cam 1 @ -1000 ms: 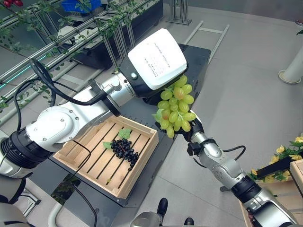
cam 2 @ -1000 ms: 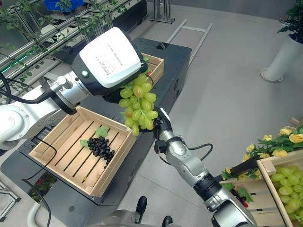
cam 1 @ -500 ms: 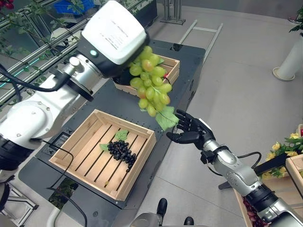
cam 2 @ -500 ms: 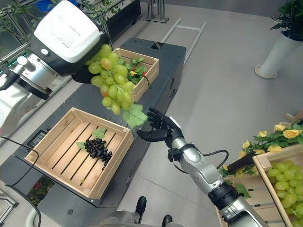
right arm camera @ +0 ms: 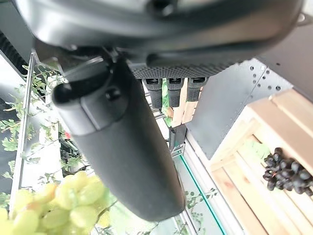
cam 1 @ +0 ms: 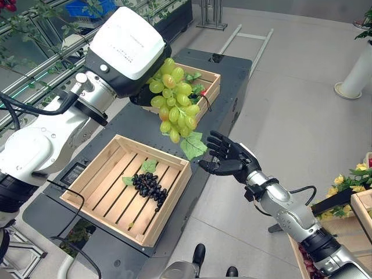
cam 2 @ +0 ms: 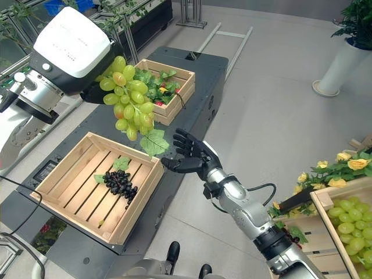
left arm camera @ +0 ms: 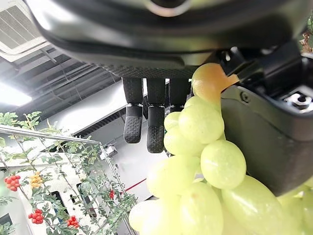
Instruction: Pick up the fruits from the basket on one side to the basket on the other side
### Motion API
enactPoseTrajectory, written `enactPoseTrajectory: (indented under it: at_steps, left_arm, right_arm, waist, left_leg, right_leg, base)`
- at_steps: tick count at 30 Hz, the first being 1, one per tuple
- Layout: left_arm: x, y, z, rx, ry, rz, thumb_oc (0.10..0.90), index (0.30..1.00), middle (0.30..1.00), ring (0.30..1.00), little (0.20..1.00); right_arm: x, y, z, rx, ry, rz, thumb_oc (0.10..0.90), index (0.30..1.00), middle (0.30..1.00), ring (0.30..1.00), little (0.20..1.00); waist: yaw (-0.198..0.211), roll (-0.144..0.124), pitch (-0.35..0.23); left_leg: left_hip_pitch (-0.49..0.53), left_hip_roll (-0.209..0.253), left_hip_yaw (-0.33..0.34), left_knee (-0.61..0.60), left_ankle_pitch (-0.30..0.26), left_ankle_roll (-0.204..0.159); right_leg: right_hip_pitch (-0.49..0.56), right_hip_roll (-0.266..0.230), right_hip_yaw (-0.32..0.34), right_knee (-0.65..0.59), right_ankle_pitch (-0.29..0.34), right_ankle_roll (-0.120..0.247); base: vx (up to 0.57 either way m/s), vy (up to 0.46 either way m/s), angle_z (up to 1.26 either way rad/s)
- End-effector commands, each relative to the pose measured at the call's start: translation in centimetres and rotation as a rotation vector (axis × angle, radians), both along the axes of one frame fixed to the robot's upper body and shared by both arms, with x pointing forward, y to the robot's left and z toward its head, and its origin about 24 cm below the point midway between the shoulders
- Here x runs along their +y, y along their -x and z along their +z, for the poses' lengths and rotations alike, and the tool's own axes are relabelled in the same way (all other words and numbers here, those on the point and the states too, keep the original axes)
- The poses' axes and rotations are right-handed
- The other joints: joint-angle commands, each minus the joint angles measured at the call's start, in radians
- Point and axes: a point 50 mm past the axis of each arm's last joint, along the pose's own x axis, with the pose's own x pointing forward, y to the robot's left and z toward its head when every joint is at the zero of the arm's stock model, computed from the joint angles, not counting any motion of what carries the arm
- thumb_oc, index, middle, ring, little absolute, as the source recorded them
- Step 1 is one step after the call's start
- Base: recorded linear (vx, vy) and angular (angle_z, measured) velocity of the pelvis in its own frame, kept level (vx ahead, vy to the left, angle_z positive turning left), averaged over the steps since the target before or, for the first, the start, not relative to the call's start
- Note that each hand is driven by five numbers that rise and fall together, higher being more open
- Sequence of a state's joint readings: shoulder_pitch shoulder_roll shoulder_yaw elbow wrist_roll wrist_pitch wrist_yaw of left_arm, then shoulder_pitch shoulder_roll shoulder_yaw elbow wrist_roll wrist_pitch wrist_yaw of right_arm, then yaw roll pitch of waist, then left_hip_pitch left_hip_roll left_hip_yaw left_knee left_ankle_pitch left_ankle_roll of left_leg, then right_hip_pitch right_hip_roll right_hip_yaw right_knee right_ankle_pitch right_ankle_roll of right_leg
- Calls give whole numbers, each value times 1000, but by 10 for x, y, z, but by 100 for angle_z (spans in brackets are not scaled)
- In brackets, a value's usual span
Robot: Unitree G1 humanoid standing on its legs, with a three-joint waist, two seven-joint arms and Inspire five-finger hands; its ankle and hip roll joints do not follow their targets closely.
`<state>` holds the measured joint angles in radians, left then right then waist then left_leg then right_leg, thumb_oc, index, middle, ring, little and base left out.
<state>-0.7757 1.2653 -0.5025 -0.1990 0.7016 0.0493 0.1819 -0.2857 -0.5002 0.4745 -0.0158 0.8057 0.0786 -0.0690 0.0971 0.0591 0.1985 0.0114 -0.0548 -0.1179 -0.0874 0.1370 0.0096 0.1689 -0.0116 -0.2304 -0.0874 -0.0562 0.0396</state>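
Observation:
My left hand [cam 1: 141, 95] is shut on a bunch of green grapes [cam 1: 174, 104] and holds it in the air above the dark table [cam 1: 238, 75], between two wooden crates. In the left wrist view the green grapes [left arm camera: 205, 161] hang between the thumb [left arm camera: 264, 142] and the fingers [left arm camera: 156, 127]. A green leaf [cam 1: 193, 146] dangles from the bunch's bottom. My right hand [cam 1: 229, 160] stands open with spread fingers just right of that leaf, not touching it. The near crate [cam 1: 168, 203] holds a bunch of black grapes [cam 1: 150, 186].
The far crate [cam 1: 214, 81] on the table holds leaves and small red fruit. At the right stands another crate [cam 2: 322, 203] with green grapes [cam 2: 349, 226], beside yellow flowers [cam 2: 351, 165]. Metal racks with vines [cam 1: 58, 35] run along the left. A white planter [cam 2: 343, 58] stands far right.
My left hand has carried the green grapes leftward, away from my right hand. The right hand, behind the bunch a second ago, now stands open and apart. The view itself has shifted.

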Motion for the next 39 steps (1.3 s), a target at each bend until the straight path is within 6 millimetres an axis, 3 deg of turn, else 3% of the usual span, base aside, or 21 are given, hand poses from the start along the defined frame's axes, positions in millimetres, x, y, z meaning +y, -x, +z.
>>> enactPoseTrajectory:
  at_steps: [1,17,29,39]
  left_arm:
    - [21,-1,33,-194,145,72,400,300,300,300,300]
    - [10,-9,1,-109,204,31,400,300,300,300,300]
    - [1,-10,-10,-82,257,-39,400,300,300,300,300]
    - [-4,-8,-7,-99,282,-55,400,300,300,300,300]
  right_arm:
    - [12,2,59,-258,-253,-29,800,900,900,900,900]
    - [30,2,96,-318,-399,-121,800,900,900,900,900]
    - [38,4,93,-260,-425,-79,800,900,900,900,900]
    - [45,8,90,-269,-363,79,800,900,900,900,900]
  waist:
    - [3,-41,-134]
    - [16,-36,-133]
    - [16,-42,-137]
    - [12,-50,-143]
  left_leg:
    - [71,-12,81,0,-157,-14]
    - [72,-16,73,1,-154,-15]
    - [71,-16,71,0,-151,-16]
    - [72,-17,74,0,-152,-17]
  right_leg:
    - [-61,-35,20,30,14,47]
    - [-55,-37,19,23,17,43]
    - [-54,-38,15,21,21,44]
    - [-52,-39,16,17,24,46]
  base:
    - [0,0,0]
    - [0,0,0]
    - [0,0,0]
    - [0,0,0]
